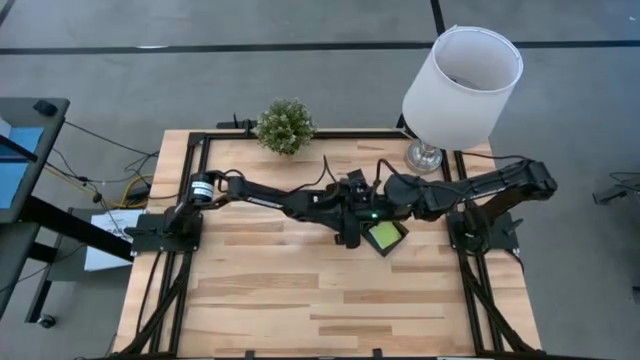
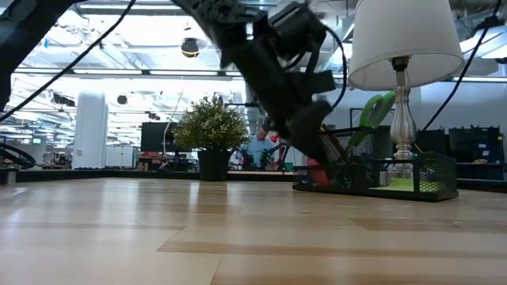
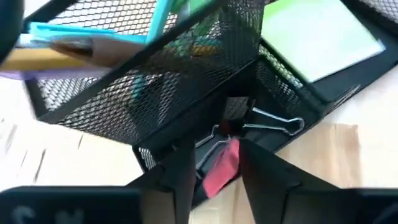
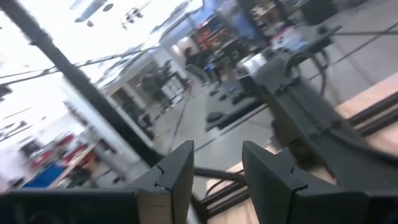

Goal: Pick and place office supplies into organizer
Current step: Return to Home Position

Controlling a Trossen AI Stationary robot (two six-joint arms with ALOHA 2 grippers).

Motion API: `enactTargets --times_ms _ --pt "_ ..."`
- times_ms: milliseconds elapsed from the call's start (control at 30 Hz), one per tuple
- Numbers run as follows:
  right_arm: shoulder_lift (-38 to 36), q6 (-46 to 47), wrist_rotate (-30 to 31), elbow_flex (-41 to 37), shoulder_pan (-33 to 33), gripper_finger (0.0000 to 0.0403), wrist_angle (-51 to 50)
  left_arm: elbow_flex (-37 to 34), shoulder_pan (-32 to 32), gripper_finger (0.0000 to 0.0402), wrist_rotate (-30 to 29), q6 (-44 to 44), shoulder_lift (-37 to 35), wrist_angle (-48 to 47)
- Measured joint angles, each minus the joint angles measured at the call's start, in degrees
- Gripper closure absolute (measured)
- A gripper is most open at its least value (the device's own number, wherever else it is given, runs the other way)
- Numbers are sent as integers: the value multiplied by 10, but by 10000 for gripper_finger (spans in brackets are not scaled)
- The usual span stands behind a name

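1. Hovering just over the near corner of the organizer (image 3: pixel 112 102), the left end effector (image 3: pixel 217 148) has its two fingers parted with nothing gripped; the gap merely frames what lies underneath.
2. Under that gap the pink eraser (image 3: pixel 221 169) sits tilted in the low front compartment, touching the black binder clips (image 3: pixel 273 124). It looks light, slightly soft and grippy, so a modest pinch across its narrow sides should hold it.
3. The clips look small and stiff with slick wire loops; the black body seems the safer hold.
4. Just beside them the lime-green sticky-note pad (image 3: pixel 323 37) lies flat in the wider compartment: thin, light, best taken by opposite edges.
5. Farther back, the raised mesh section carries the teal pen (image 3: pixel 93 34), the yellow pencil (image 3: pixel 31 59) and the green-handled scissors (image 2: pixel 376 111), all slender, rigid things.
6. To the left of the organizer the right end effector (image 4: pixel 217 146) hangs above the tabletop (image 1: pixel 300 300), fingers spread and empty, facing the room.
7. At the tabletop's far edge stand the lamp (image 1: pixel 462 85) and the potted plant (image 1: pixel 285 125).
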Motion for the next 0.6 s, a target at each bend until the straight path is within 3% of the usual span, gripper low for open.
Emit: enactTargets --times_ms 200,367,467,600 --pt "-61 -14 -78 0 0 274 -57 121 -18 258 -9 -31 -15 -207" --pt "-149 -91 -101 0 22 274 -135 210 -34 248 -88 -27 -51 -357" --pt "-204 -107 -73 0 56 274 -201 229 -42 248 -120 -41 -89 -445" --pt "-265 -147 25 0 108 274 -310 231 -57 248 -167 -94 -178 -540"
